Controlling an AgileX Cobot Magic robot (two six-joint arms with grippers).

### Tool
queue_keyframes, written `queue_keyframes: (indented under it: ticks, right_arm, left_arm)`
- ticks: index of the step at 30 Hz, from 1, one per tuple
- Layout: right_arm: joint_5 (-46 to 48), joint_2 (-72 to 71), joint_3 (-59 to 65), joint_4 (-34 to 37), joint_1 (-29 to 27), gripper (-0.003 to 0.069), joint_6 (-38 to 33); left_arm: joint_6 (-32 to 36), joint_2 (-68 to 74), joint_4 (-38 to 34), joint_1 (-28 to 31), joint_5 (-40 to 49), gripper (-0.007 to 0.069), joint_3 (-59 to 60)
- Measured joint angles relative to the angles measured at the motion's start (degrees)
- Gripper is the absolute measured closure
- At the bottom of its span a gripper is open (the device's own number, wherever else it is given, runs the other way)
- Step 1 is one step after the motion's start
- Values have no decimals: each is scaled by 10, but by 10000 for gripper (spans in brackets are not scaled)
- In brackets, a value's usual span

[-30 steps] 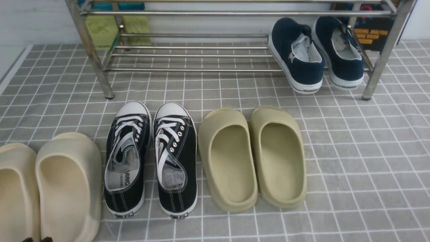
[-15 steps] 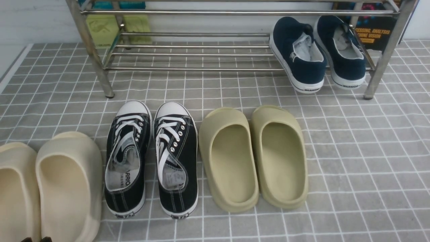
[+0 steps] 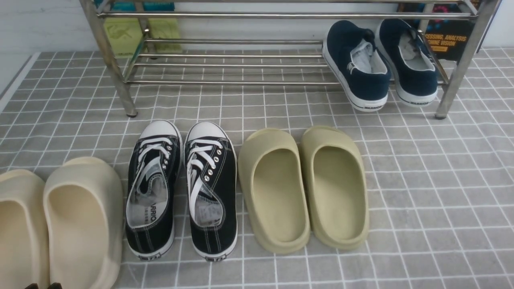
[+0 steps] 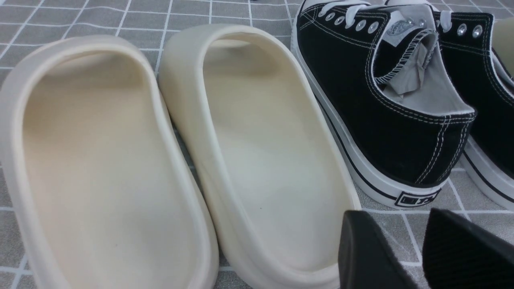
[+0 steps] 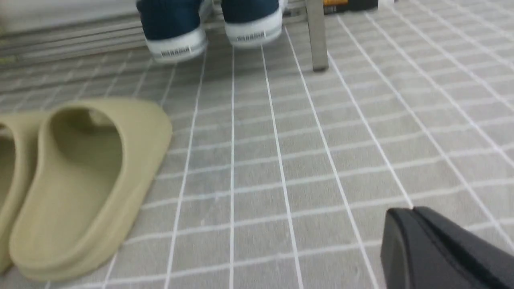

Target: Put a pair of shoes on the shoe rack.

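The left tool [image 4: 405, 249] hangs low with its jaws parted and empty, just on the near side of the cream slides [image 4: 257, 160] and the black sneakers [image 3: 180, 188]; the right tool [image 5: 417, 241], pressed shut on nothing, hovers over bare worktop [image 3: 433, 192] beside the olive slides [image 3: 303, 188]. Both navy shoes [image 3: 379, 64] rest on the rack [image 3: 241, 82] at its right end, heels overhanging the front bar beside the right leg, so the placing looks done. Any withdrawal should stay low and straight back over the open grid cloth, clear of that leg and the heels.

navy slip-on pair [image 3: 379, 64] — heels out, tilted — on silver rack [image 3: 225, 82]
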Motion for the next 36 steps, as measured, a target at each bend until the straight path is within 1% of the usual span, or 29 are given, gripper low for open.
queue_keyframes:
  ticks: [5,10,36]
  right_arm:
    - [37,0,-5,14,0,648,-8]
    - [39,0,-6,14,0,648,-28]
    - [40,0,-6,14,0,637,-30]
  left_arm:
    - [0,0,0,0,0,386,0]
    - [0,0,0,0,0,386,0]
    - [0,0,0,0,0,386,0]
